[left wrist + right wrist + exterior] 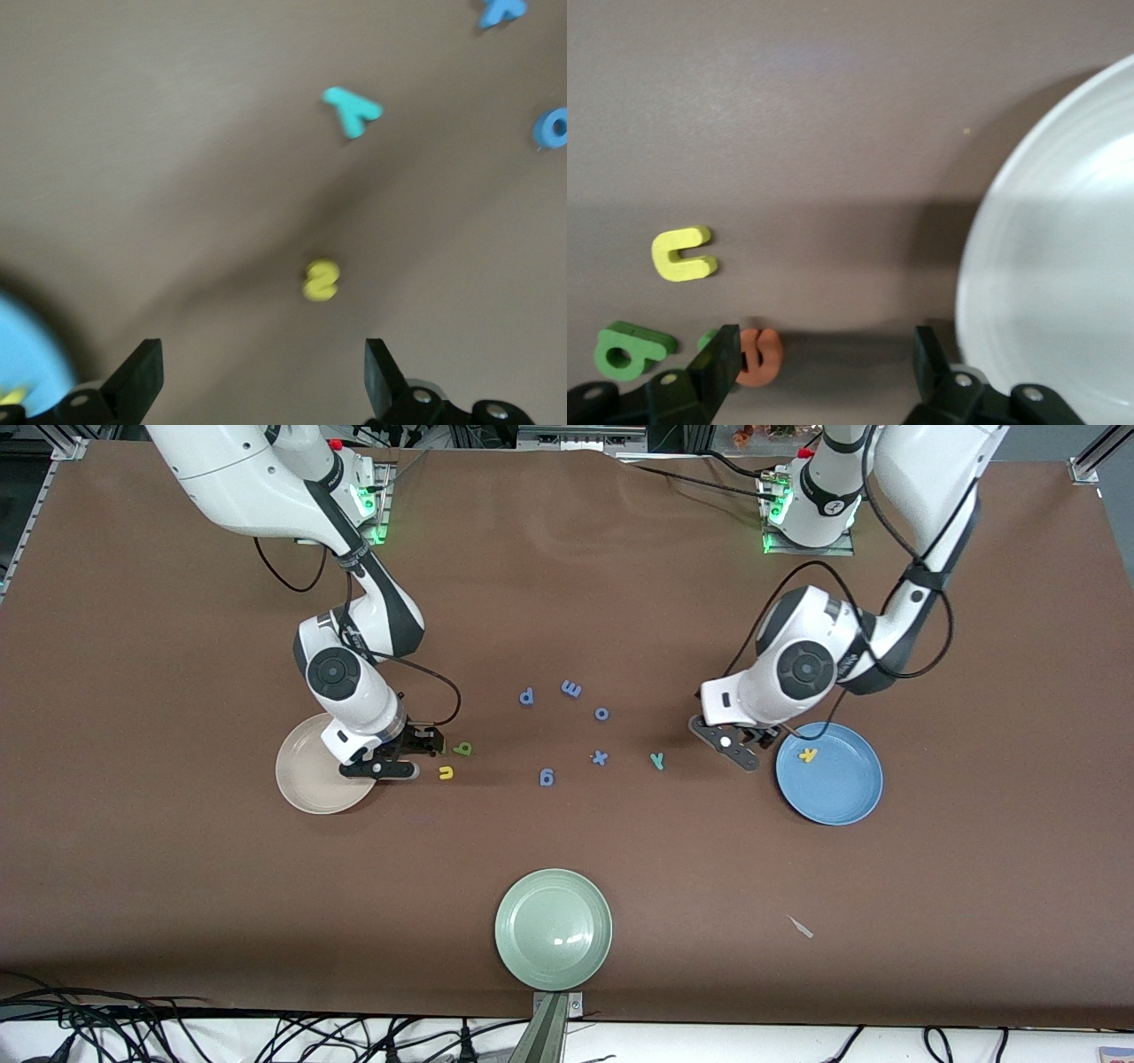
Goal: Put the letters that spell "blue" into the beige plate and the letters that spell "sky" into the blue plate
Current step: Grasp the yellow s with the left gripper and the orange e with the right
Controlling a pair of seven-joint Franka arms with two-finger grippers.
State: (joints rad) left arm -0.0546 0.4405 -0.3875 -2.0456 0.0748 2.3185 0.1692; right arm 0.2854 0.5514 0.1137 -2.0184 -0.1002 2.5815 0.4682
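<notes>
My left gripper [738, 747] hangs open and empty over bare table beside the blue plate [842, 797], which holds the yellow k [807, 755]. In the left wrist view the yellow s [321, 280] lies just ahead of the open left gripper [263, 372], and the teal y [353, 111] lies farther out. My right gripper [410, 755] stands open at the edge of the beige plate [306, 775]. The orange e [757, 356] lies against one finger [719, 359] of the right gripper [824, 365], with the yellow u [684, 254], the green b [631, 350] and a sliver of the green l [707, 339] beside it.
Several all-blue letters lie mid-table: p [526, 696], m [571, 688], o [601, 713], x [600, 757] and one more [547, 778]. A pale green plate [554, 928] sits near the front edge. A small white scrap [801, 927] lies toward the left arm's end.
</notes>
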